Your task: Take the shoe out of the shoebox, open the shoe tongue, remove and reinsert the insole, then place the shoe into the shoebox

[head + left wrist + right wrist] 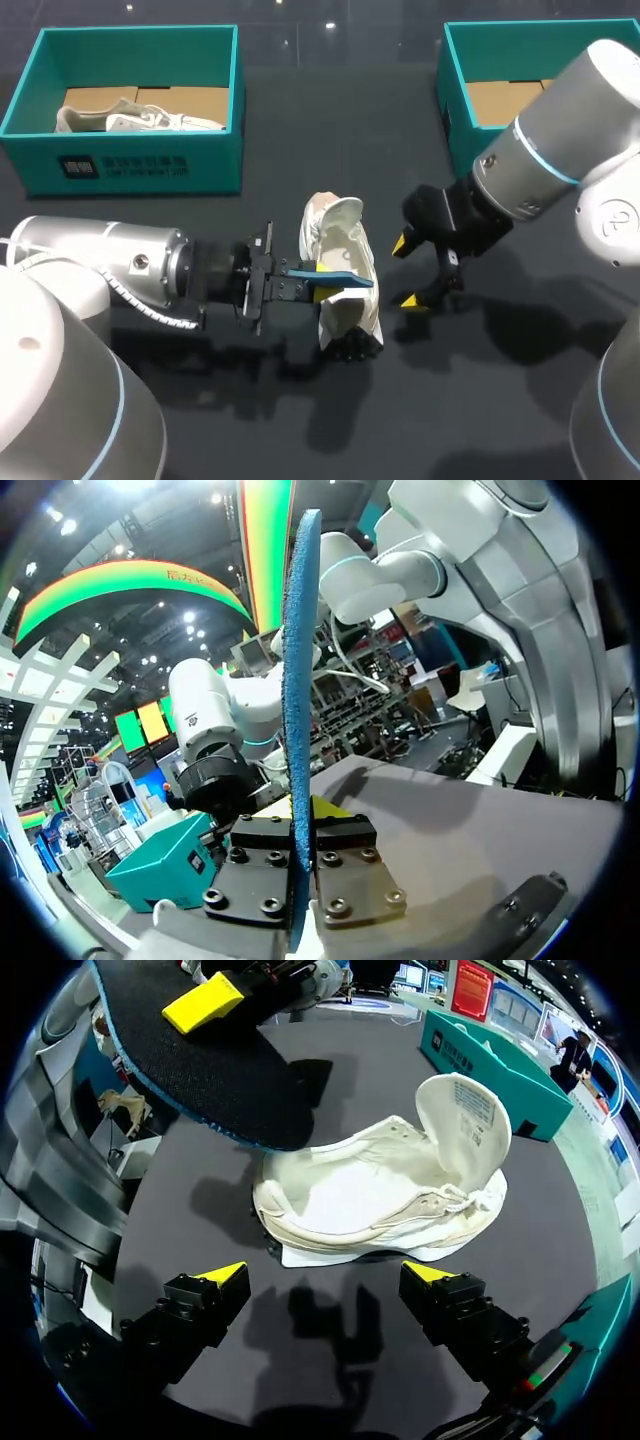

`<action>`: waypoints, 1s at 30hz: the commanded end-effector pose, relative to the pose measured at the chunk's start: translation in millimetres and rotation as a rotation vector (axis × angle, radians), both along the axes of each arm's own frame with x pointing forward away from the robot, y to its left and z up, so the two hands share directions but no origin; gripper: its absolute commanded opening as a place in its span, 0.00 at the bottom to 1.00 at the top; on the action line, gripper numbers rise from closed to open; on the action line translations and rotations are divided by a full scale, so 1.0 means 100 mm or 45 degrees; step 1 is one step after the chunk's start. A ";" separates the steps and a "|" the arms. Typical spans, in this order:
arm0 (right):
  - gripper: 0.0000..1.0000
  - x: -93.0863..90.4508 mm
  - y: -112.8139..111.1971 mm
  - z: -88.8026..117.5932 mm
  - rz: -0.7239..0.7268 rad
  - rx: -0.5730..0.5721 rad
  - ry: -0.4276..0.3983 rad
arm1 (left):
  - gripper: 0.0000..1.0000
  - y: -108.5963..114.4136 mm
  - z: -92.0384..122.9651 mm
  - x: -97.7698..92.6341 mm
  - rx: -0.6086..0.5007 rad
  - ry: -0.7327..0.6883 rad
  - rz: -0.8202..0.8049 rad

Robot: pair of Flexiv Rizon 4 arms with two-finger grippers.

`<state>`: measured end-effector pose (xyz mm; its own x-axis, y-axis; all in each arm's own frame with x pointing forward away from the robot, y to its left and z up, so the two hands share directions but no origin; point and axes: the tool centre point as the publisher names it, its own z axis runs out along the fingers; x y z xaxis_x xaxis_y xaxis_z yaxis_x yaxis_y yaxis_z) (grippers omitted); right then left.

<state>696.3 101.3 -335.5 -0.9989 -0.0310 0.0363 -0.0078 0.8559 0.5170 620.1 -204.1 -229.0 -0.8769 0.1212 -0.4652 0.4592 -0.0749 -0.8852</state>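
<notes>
**Entry: white shoe, insole out, at table centre**

Surface: the dark table [480, 400] is carrying two teal shoeboxes. The left shoebox [130, 160] is sitting at ten o'clock with a second shoe [140, 118] inside. The right shoebox [455, 110] is sitting at two o'clock.

Item: the white shoe [340, 265] is lying at centre, outside both boxes, with its tongue folded back and its mouth gaping.

Left gripper [320, 282]: it is working at the shoe's nine o'clock. Both fingers are pinching the blue insole [345, 280] across its middle from one side, and the free side is jutting over the shoe.

Right gripper [406, 272]: it is hovering at the shoe's three o'clock with its fingers spread, grasping nothing.

Handling: the insole is looking thin, light and bendy, so it is likely to buckle if pushed. The side pinch is suiting a toe-first feed. The shoe is appearing light and soft in the upper but firmer at the sole and heel. It is likely to skid on the table, so the heel collar or the sidewall seems the sounder hold.
</notes>
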 end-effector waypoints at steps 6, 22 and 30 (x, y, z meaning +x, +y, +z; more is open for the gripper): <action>1.00 0.11 0.09 -0.16 0.010 -0.007 0.034 | 0.00 -0.11 -0.08 0.10 -0.016 -0.007 0.005; 1.00 0.13 0.11 -0.29 -0.019 0.016 0.057 | 0.00 -0.12 -0.16 0.07 -0.023 -0.020 0.021; 1.00 0.13 0.18 -0.33 -0.028 0.019 0.075 | 0.00 -0.14 -0.19 0.05 -0.051 -0.004 0.025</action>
<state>708.5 114.2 -364.3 -0.9955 -0.0105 0.0941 0.0411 0.8471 0.5298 626.2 -215.0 -244.3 -0.8773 0.0903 -0.4714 0.4634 -0.0962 -0.8809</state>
